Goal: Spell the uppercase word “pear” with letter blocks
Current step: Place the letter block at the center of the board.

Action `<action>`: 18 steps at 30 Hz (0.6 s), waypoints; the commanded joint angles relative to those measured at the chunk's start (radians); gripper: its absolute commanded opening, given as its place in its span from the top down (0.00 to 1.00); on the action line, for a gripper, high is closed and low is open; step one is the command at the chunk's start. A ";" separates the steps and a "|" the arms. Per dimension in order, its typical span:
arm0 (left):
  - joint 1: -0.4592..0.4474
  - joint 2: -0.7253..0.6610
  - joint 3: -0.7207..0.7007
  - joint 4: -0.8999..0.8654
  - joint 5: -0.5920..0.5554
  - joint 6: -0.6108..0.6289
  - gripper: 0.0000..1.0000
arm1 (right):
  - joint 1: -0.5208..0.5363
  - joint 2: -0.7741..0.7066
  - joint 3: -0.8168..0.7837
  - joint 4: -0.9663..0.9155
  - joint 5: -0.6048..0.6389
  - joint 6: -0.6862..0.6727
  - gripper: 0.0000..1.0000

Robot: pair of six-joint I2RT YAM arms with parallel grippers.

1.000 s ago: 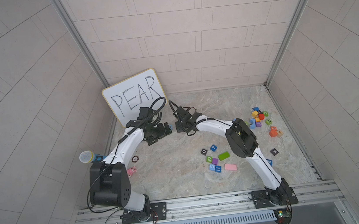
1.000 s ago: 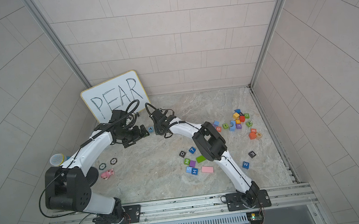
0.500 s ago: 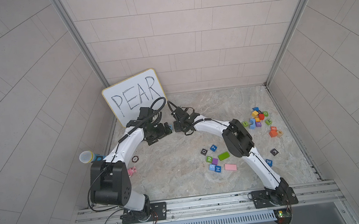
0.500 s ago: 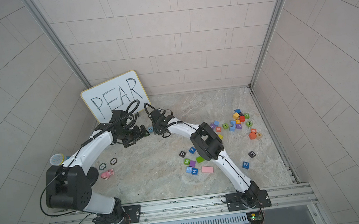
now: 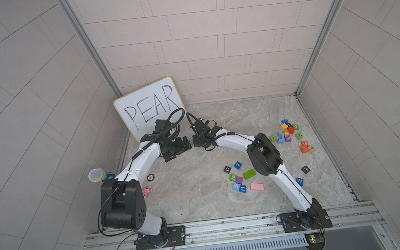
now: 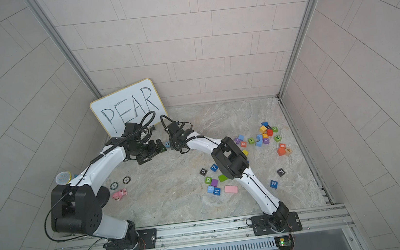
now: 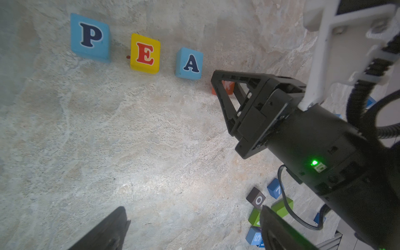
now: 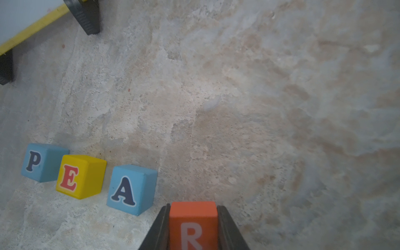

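Note:
In the left wrist view a light blue P block, a yellow E block and a light blue A block stand in a row on the stone floor. My right gripper is shut on the orange-red R block, just beside the A block, at the row's end. Whether the R block touches the floor I cannot tell. My left gripper hangs open and empty, a little back from the row. In a top view both grippers meet near the A block in front of the whiteboard.
A whiteboard reading PEAR leans in the back left corner. Several loose blocks lie at the right and mid-floor. A microphone, a pink toy and two chips lie by the left arm.
My right gripper has carried the R block a little to the left, closer to the A block. The left arm has stayed where it was.

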 commanded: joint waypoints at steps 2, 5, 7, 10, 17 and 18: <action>0.006 -0.016 -0.018 0.002 -0.002 0.005 0.01 | 0.008 0.028 0.025 0.000 0.025 0.021 0.71; 0.006 -0.017 -0.020 0.002 -0.002 0.005 0.01 | 0.006 0.033 0.027 0.000 0.027 0.022 0.71; 0.007 -0.018 -0.021 0.004 -0.002 0.005 0.01 | 0.004 0.035 0.030 0.001 0.031 0.025 0.71; 0.006 -0.021 -0.025 0.003 -0.002 0.004 0.01 | 0.003 0.042 0.036 0.001 0.032 0.028 0.71; 0.006 -0.020 -0.025 0.005 0.000 0.003 0.01 | 0.000 0.062 0.057 -0.003 0.029 0.036 0.71; 0.006 -0.019 -0.026 0.006 0.001 0.003 0.01 | 0.000 0.064 0.057 -0.004 0.029 0.036 0.71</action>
